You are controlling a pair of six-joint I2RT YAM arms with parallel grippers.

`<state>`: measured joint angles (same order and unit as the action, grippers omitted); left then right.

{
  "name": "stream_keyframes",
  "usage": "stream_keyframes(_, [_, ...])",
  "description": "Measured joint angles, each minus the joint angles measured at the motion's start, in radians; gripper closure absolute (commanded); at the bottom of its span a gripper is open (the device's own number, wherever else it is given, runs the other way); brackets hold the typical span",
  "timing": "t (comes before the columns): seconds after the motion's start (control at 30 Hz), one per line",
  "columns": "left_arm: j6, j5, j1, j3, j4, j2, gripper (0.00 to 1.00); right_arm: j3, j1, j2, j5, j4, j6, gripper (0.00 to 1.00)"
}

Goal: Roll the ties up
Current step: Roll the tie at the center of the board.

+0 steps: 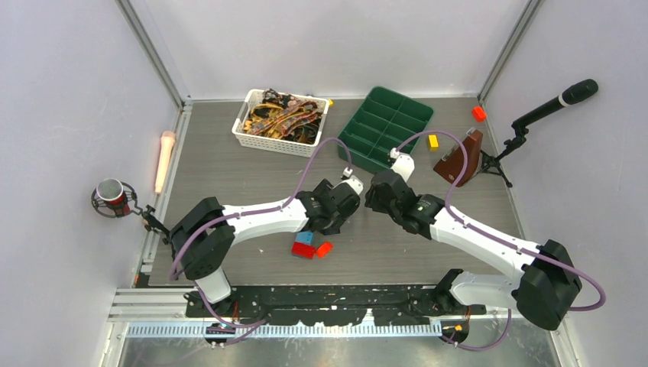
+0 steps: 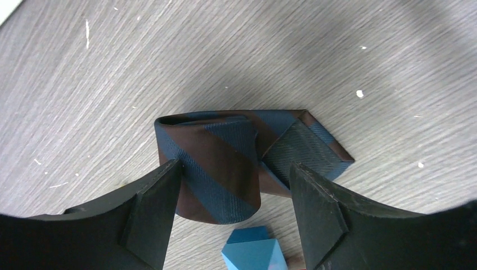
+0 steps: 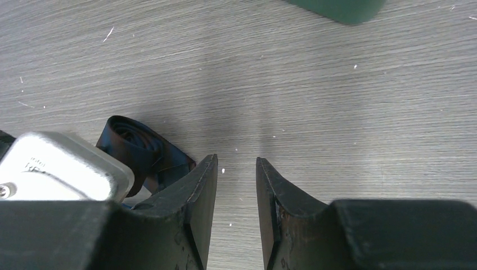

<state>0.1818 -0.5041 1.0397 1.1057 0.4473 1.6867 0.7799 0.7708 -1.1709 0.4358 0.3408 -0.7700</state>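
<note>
A dark navy tie with brown diagonal stripes [image 2: 216, 163] lies rolled on the grey table, its pointed end [image 2: 306, 149] flat beside the roll. My left gripper [image 2: 235, 169] straddles the roll with its jaws wide. The left finger [image 2: 152, 219] is against the roll and the right finger [image 2: 318, 219] stands apart from it. The right wrist view shows the same roll [image 3: 135, 146] just left of my right gripper [image 3: 236, 163], which is open with only bare table between its fingers. From above, both grippers [image 1: 348, 200] [image 1: 376, 195] meet at the table's middle. More patterned ties [image 1: 281, 122] fill a white basket.
The white basket [image 1: 252, 140] and a green compartment tray [image 1: 386, 126] stand at the back. A blue brick [image 2: 256, 253] lies just near the roll, with red bricks [image 1: 304, 250] beside it. A yellow brick [image 1: 433, 141], a red brick [image 1: 479, 113] and a brown wedge [image 1: 460, 159] sit at right.
</note>
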Motion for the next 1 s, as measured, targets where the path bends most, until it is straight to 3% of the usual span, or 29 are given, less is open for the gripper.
stream_keyframes(0.63, [0.092, 0.213, -0.002, 0.036, 0.014, 0.000, 0.26, -0.012, -0.014, 0.005, 0.008, 0.013, -0.016, 0.62])
stream_keyframes(1.0, [0.132, 0.338, -0.098, 0.023, 0.001, -0.055, 0.25, -0.012, -0.016, 0.004, 0.007, 0.013, -0.016, 0.62])
